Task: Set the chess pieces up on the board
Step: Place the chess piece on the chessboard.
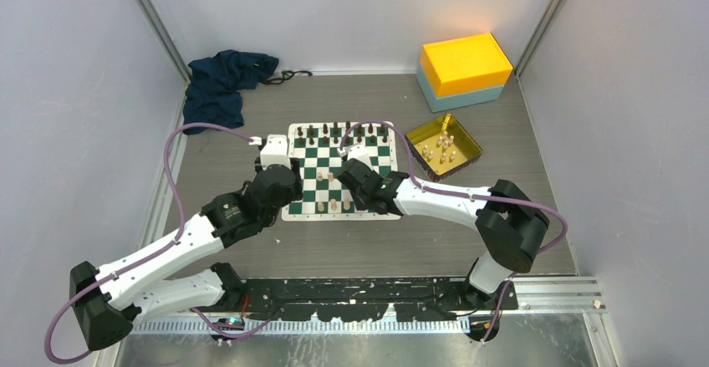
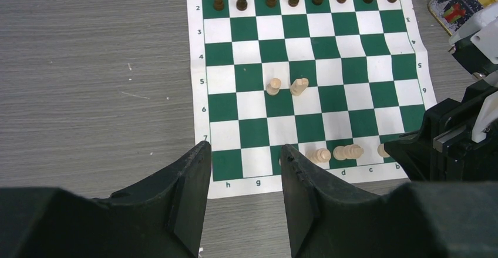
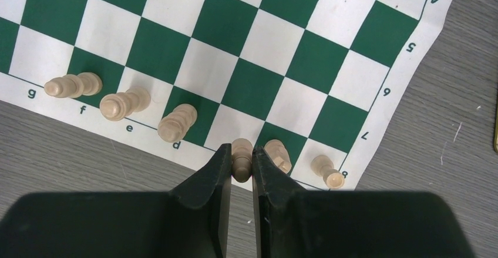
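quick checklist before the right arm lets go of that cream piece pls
1. Right gripper shut on cream piece: ok.
2. Its base down on the board: cannot tell, the jaws hide it.
3. Room beside it: not ok, a neighbouring piece stands very close to one jaw.
4. Left gripper open and empty: ok.
5. All cream pieces placed: not ok, two stray pieces stand mid-board.

Cream chess pieces (image 3: 123, 105) stand along one edge of the board (image 3: 252, 87).
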